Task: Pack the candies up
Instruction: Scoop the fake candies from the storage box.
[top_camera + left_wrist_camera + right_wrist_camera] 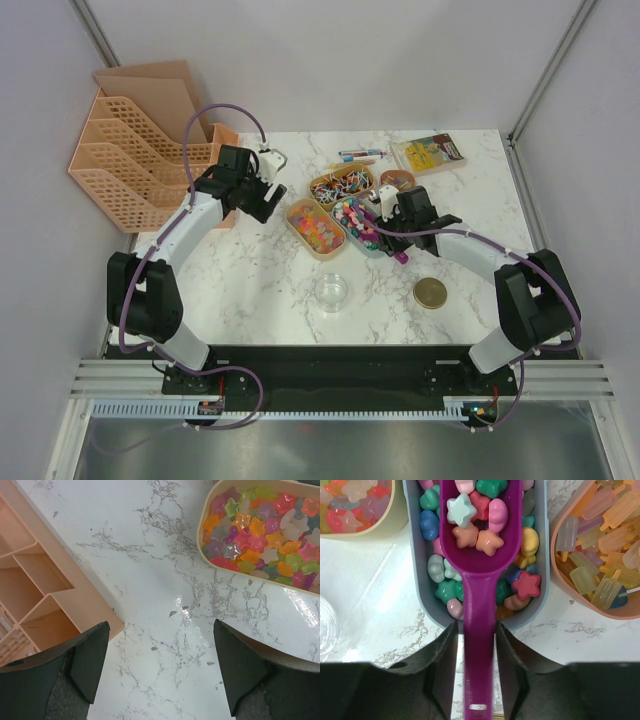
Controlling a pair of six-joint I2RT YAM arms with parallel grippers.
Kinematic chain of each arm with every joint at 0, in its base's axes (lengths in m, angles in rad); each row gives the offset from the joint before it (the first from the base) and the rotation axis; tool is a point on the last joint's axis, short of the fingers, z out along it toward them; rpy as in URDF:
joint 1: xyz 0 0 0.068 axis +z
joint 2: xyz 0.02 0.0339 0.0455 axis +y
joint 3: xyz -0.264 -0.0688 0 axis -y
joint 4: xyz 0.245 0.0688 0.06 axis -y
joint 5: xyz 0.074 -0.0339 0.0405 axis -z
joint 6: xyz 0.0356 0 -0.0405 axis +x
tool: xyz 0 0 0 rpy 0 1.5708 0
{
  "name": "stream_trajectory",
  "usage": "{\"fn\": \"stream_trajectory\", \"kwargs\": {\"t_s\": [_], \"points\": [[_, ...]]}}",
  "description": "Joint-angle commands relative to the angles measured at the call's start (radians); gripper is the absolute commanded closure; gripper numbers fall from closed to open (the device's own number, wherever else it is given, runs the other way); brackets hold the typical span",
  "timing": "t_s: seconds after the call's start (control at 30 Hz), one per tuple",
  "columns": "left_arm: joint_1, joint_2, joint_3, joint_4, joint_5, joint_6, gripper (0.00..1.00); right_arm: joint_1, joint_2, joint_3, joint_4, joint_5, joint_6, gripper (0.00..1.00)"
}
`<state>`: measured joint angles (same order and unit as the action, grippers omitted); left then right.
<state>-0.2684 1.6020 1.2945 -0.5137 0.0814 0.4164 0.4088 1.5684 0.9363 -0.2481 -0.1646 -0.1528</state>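
Note:
The candies lie in open trays mid-table. Bright star candies fill a cream tray (315,228) (260,535). Pastel chunks fill a grey tray (360,225) (432,570). Popsicle-shaped ones on sticks fill a peach tray (342,185) (600,555). Multicoloured ones on white sticks sit in a yellowish tray (397,180). My right gripper (388,232) (476,635) is shut on the handle of a purple scoop (479,655). The scoop holds several pastel candies (475,525) over the grey tray. My left gripper (262,200) (160,665) is open and empty above bare marble, left of the cream tray.
An orange file rack (140,150) (40,580) stands at the back left, close to my left gripper. A clear glass jar (332,292) and a gold lid (431,293) sit near the front. Pens (360,155) and a yellow packet (428,152) lie at the back.

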Motion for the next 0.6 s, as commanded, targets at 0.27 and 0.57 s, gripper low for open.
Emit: {"fn": "stream_trajectory", "kwargs": {"t_s": [0.27, 0.57], "points": [[0.008, -0.025, -0.008, 0.034, 0.011, -0.002, 0.08, 0.004, 0.042, 0.003, 0.016, 0.005, 0.03, 1.0], [0.006, -0.039, -0.012, 0.029, 0.001, 0.018, 0.08, 0.002, -0.102, -0.143, 0.187, 0.031, 0.068, 1.0]]}}
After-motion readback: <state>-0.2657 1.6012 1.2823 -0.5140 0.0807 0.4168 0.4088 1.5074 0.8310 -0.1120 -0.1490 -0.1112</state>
